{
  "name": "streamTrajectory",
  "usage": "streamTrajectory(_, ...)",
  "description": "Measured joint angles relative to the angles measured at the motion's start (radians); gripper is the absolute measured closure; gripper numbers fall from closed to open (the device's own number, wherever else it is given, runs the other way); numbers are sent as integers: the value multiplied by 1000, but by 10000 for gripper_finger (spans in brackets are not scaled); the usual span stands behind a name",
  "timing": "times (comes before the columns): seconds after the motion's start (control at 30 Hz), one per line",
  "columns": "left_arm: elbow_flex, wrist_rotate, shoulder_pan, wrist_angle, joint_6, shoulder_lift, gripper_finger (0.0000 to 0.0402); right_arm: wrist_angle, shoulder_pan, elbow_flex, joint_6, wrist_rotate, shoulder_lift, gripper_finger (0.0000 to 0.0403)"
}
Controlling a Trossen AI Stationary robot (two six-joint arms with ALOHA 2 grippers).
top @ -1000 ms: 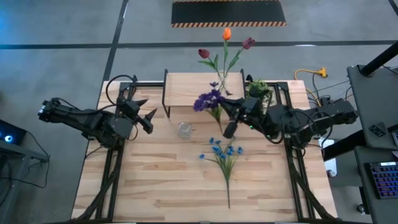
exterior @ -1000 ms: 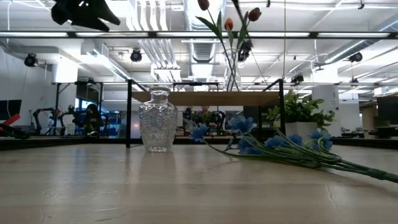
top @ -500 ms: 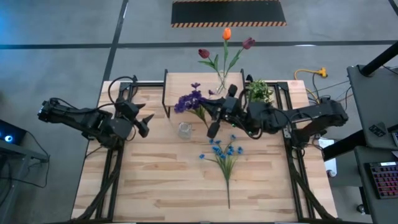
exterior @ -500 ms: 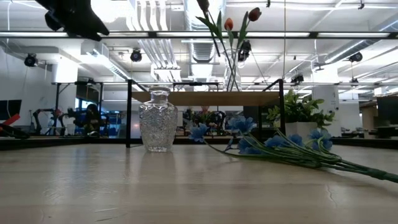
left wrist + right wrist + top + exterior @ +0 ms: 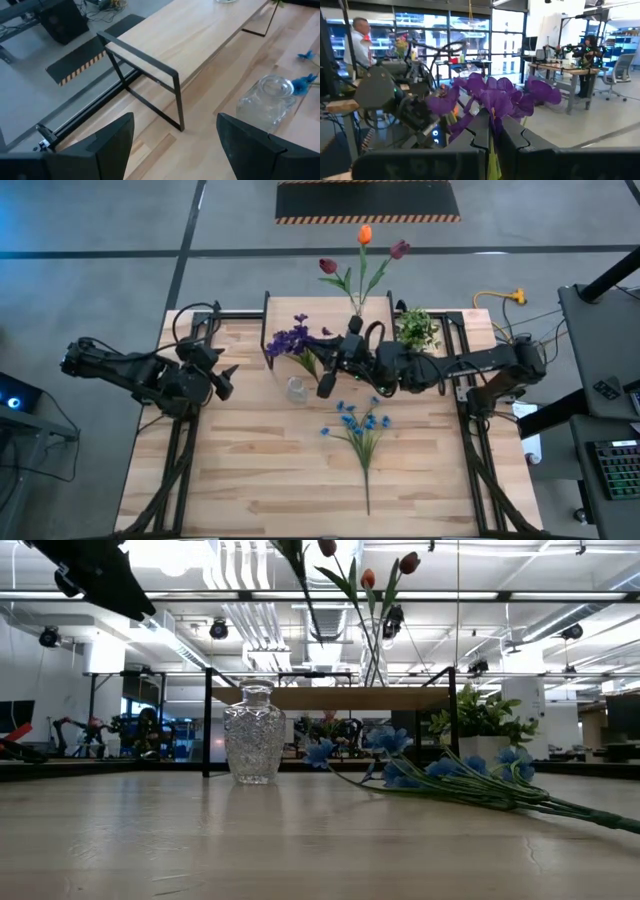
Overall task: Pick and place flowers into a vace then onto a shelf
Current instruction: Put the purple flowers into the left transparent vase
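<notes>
My right gripper (image 5: 326, 380) reaches in from the table's right and hangs over the middle of the table, shut on the purple bunch (image 5: 290, 340), just beside the empty glass vase (image 5: 297, 389). That vase (image 5: 253, 735) stands upright on its base in front of the shelf (image 5: 305, 320). A second vase with tulips (image 5: 357, 290) stands on the shelf. The blue bunch (image 5: 360, 425) lies flat on the table. My left gripper (image 5: 222, 377) hovers open to the left of the glass vase (image 5: 265, 100). My right gripper (image 5: 492, 145) pinches the purple bunch's green stem (image 5: 493, 167) between its two fingers, a little below the blooms (image 5: 490, 95), which stand out past the fingertips. The bunch is lifted clear of the table. Part of its stem (image 5: 303, 585) shows slanting above the vase.
A small potted plant (image 5: 415, 328) stands at the shelf's right end. The shelf's black legs (image 5: 177, 105) stand close behind the glass vase. The near half of the table (image 5: 260, 480) is bare wood apart from the blue bunch. A person (image 5: 357, 37) stands in the room beyond.
My right gripper has carried the purple bunch toward the table's left, from in front of the shelf's right end to just beside the glass vase. My left gripper has drawn back a little toward the left edge. The vase and the blue bunch have stayed put.
</notes>
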Motion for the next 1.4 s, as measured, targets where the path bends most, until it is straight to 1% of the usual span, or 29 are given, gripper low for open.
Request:
streamTrajectory(0.2,0,3,-1,-5,0,-11,135,51,-22,0,0,-48,24,394)
streamTrajectory(0.33,-2,10,-1,-20,1,-15,135,77,-38,1,0,-53,33,394)
streamTrajectory(0.43,-7,14,-1,-19,0,-18,135,109,-51,1,2,-92,43,394)
streamTrajectory(0.6,-28,15,-1,-18,-5,-22,135,131,-67,1,11,-99,61,394)
streamTrajectory(0.9,-95,44,0,-19,-74,-44,135,166,-89,0,27,-129,83,394)
streamTrajectory(1.07,-125,52,0,-18,-86,-65,135,191,-101,0,31,-152,91,394)
streamTrajectory(1.3,-138,52,0,-18,-104,-84,135,231,-110,0,52,-159,119,394)
streamTrajectory(1.4,-139,52,0,-18,-103,-92,135,232,-118,0,69,-179,119,394)
